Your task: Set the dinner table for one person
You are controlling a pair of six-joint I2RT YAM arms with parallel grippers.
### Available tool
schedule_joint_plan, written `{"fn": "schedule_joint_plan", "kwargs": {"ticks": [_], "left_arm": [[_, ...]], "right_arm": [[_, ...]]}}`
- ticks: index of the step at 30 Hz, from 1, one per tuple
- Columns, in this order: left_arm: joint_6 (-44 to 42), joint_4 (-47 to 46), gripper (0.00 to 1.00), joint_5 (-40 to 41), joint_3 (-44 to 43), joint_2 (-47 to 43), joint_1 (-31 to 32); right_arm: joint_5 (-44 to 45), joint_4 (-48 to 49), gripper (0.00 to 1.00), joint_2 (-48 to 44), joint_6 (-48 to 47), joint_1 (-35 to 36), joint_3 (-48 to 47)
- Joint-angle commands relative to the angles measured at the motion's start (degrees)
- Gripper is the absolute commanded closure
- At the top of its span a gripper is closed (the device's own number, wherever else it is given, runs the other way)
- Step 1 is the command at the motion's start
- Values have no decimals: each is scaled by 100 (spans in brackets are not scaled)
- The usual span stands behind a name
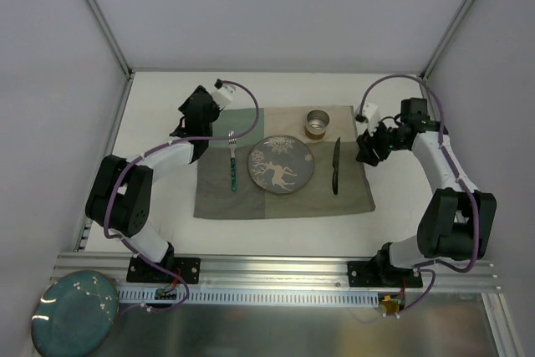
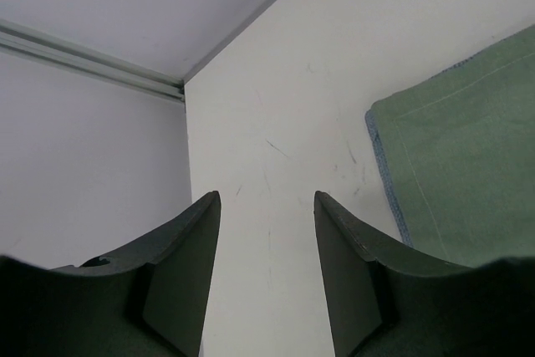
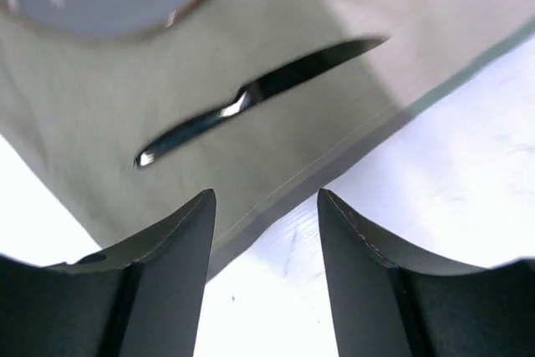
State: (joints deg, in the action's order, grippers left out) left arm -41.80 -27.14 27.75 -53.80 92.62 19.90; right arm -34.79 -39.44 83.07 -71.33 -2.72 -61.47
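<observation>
Top external view shows the matte-white desk (image 1: pixel 276 89) filling the middle of the frame, closed in by pale walls (image 1: pixel 50 56) and thin aluminium frame bars (image 1: pixel 99 16) rising from its far corners; a slotted rail (image 1: pixel 276 294) runs along its lower edge; a green-and-beige mat (image 1: pixel 219 198) lies at the centre of the desk, carrying a grey plate (image 1: pixel 282 164) with a deer motif, a fork (image 1: pixel 233 169) just left of it, a dark knife (image 1: pixel 336 166) to its right and a small round cup (image 1: pixel 318 122) above; a teal plate (image 1: pixel 73 313) rests in the lower left corner, below the rail; the left hand (image 1: pixel 182 127) hovers at the mat's upper left corner, fingers apart with nothing between them, scuffed bare desk beneath in the left wrist view; the right hand (image 1: pixel 369 151) hangs at the mat's right edge, fingers likewise apart and empty, the knife blurred beyond them in the right wrist view.
</observation>
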Motion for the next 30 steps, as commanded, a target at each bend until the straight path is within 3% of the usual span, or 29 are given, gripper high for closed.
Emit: {"fn": "schedule_joint_plan", "kwargs": {"ticks": [1,6,11,17,30], "left_arm": [[583,523,51,-522,-280,-341,40],[963,1824,51,-1367,-456,-411,110],[402,1844,50,-1448,-8,-596,470],[50,1861,50,-1465,291,-640,910],[5,1896,51,-1553,467,-561,1086]], "right_arm": [[-1089,163,44,104,1601,-325,-689],[-1294,393,41,482,2879,-519,-1156],[-1347,1052,40,719,3300,-519,-858],[-1478,886,38,1484,3362,-484,-858],[-1347,929,38,1669,2976,-159,-208]]}}
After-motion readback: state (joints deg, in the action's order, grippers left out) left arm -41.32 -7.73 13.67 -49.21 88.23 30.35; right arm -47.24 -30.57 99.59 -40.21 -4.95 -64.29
